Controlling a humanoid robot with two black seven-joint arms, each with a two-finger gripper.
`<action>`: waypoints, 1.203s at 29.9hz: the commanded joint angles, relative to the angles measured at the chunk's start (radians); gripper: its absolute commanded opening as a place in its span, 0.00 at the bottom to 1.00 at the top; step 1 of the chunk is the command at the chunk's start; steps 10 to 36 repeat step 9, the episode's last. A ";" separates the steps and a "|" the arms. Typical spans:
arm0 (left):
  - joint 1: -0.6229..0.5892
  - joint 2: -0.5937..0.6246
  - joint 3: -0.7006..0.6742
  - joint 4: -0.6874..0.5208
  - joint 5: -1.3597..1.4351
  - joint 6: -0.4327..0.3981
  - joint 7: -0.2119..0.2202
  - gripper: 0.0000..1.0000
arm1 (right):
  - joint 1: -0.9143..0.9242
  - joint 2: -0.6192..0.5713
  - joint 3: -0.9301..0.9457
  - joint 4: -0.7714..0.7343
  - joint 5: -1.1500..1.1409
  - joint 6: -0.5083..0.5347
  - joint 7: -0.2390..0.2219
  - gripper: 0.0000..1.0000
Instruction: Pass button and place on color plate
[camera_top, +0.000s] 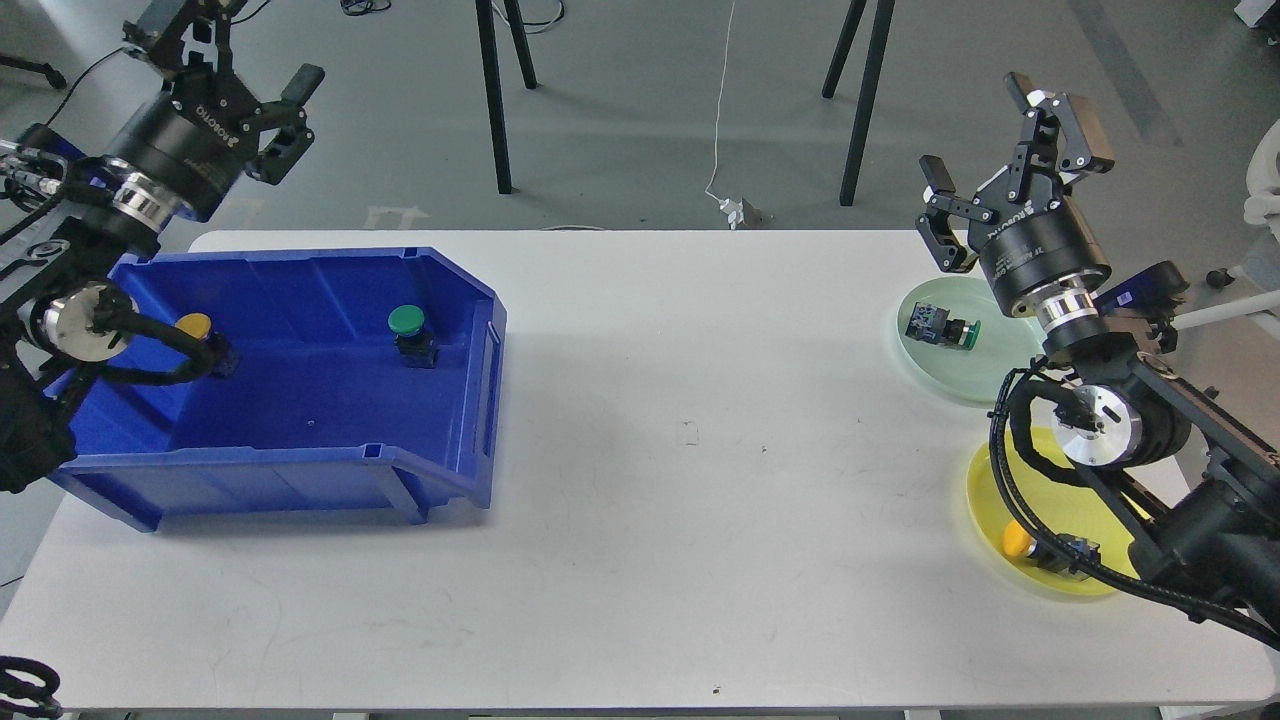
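Observation:
A green-capped button (409, 334) stands upright inside the blue bin (470, 440), right of centre. A yellow-capped button (198, 336) sits at the bin's left side, partly behind my left arm. Another green button (943, 328) lies on its side on the pale green plate (985, 375). A yellow button (1040, 547) lies on the yellow plate (990, 500). My left gripper (230, 55) is open and empty, raised high above the bin's far left corner. My right gripper (1005, 135) is open and empty, raised above the green plate.
The white table (700, 450) carries the bin at left and the two plates at right. Chair and stand legs (490, 90) rise from the floor behind the table. A white cable and plug (730, 205) lie past the far edge.

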 joint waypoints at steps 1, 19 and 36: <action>0.014 -0.004 0.000 0.035 -0.019 0.000 0.000 0.94 | -0.025 -0.002 0.030 -0.012 0.002 0.156 0.009 0.98; 0.014 -0.013 -0.002 0.026 -0.022 0.000 0.000 0.94 | -0.027 -0.024 0.030 -0.012 0.002 0.152 0.009 0.98; 0.014 -0.013 -0.002 0.026 -0.022 0.000 0.000 0.94 | -0.027 -0.024 0.030 -0.012 0.002 0.152 0.009 0.98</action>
